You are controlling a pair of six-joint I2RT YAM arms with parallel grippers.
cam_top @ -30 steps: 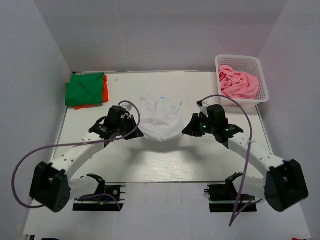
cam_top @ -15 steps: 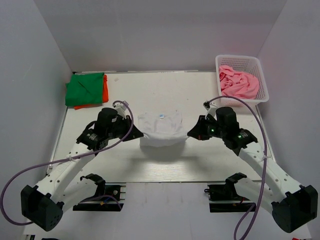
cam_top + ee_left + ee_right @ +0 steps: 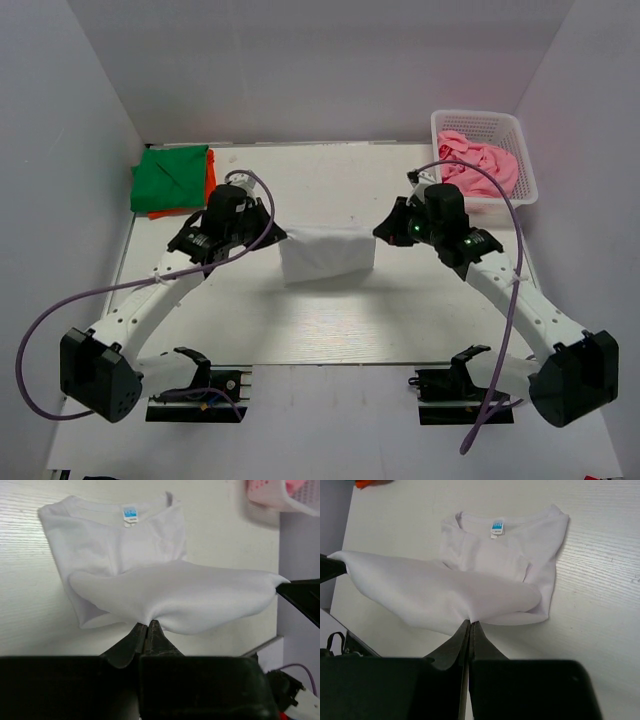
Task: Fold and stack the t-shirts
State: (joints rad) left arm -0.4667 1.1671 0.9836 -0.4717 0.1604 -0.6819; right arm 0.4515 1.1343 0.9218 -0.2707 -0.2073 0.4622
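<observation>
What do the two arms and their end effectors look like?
Both arms: white tubular links, black joint housings, a black block at each base. A purple cable loops along each. Left end effector and right end effector have black tapered fingers; green lights glow on the right wrist.

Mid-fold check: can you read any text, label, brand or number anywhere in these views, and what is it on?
Blue neck label on the white t-shirt: pale marks, too blurred to read.
Green t-shirt, pink t-shirt, basket: no print visible.
No other readable text in any view.
</observation>
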